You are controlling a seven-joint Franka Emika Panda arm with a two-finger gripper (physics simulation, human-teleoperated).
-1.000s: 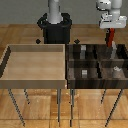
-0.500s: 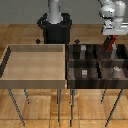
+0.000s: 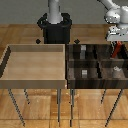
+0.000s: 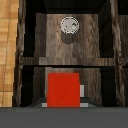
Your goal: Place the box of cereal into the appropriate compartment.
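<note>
Pincer (image 3: 116,44) is gripping the box of cereal (image 3: 117,49), hanging above the dark compartmented bin's (image 3: 95,62) rear compartment at upper right. Beside it, a light wooden bin (image 3: 35,61) is standing over wood flooring (image 3: 20,30).

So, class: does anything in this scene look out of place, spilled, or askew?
Nothing stands out. The hand holds the box of cereal above the dark divided bin, small grey objects sit inside compartments, and the light bin looks level.
</note>
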